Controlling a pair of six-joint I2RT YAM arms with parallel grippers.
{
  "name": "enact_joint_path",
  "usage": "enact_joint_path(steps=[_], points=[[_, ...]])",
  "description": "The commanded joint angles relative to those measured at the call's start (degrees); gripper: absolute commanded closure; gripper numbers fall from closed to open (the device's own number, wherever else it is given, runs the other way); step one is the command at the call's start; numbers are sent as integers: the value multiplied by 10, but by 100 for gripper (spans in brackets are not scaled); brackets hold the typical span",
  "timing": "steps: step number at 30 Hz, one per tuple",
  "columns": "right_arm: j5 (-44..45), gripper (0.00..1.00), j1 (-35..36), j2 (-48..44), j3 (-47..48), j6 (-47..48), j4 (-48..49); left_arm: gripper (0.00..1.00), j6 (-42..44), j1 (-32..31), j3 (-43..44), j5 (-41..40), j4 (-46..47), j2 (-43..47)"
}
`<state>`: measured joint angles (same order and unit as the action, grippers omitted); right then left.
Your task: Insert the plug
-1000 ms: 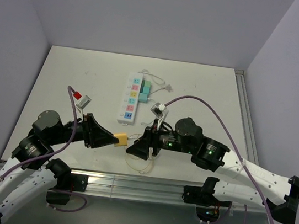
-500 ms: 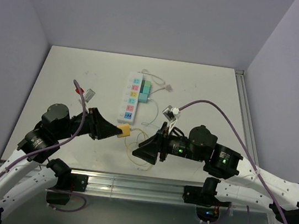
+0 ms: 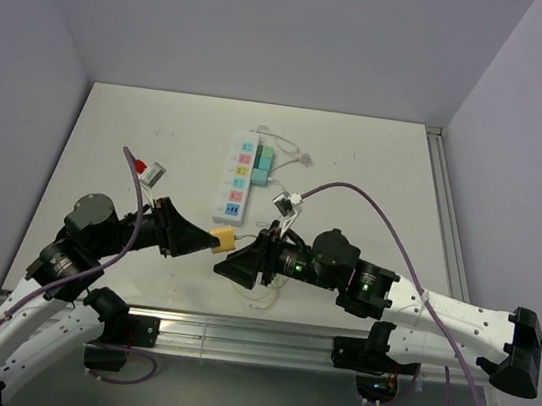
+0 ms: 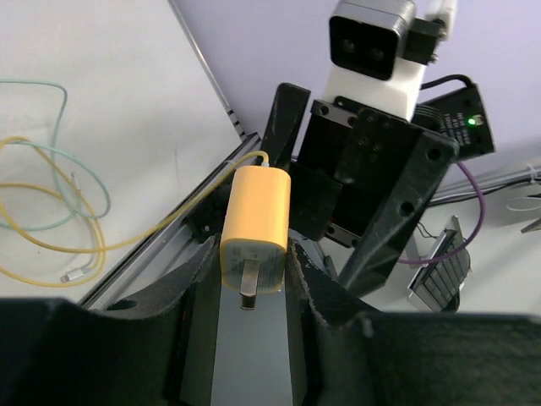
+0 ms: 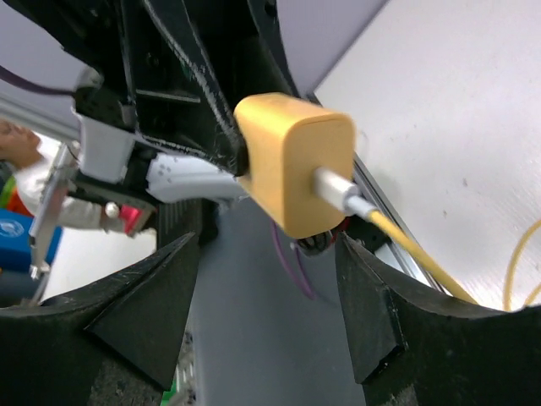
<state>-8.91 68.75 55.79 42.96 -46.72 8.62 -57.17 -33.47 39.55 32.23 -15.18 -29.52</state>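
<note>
The right arm [image 3: 370, 286] has swung back in toward its neighbour since half a second ago. The right jaws, which had pulled away, now sit just short of the yellow plug [image 3: 221, 241]. The left arm [image 3: 96, 229] has hardly shifted, drawing the plug only a touch lower and nearer.

The left jaws are clamped tight on the plug's two flat sides, holding it up off the bench [image 3: 377, 167]. From the left wrist you can see a metal prong [image 4: 248, 298] pointing back toward that wrist. The yellow cable [image 4: 127, 241] leaves from the plug's far end.

The right jaws stand apart, gripping nothing. Their fingers [image 5: 144, 321] frame the plug's cable end from a little way off without touching it.

The yellow cable runs down from the plug and loops loosely on the bench near its front edge, below the two arms. A pale green cable [image 4: 76, 169] is coiled in with it.

Farther back, well apart from the plug, the white power strip [image 3: 238, 178] lies flat, running lengthwise away from the arms. Two teal blocks [image 3: 265, 162] sit against its right side.
</note>
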Motion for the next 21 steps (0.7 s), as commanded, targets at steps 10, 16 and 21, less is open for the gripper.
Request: enact_joint_path(steps=[10,16,21], points=[[-10,32,-42,-50,-90,-79,222,100,-48,-1,-28,64,89,37],[-20,37,-42,-14,-80,-94,264,100,-64,-2,-41,77,112,39],[-37,49,-42,-2,-73,-98,277,100,-52,-1,-34,78,98,44]])
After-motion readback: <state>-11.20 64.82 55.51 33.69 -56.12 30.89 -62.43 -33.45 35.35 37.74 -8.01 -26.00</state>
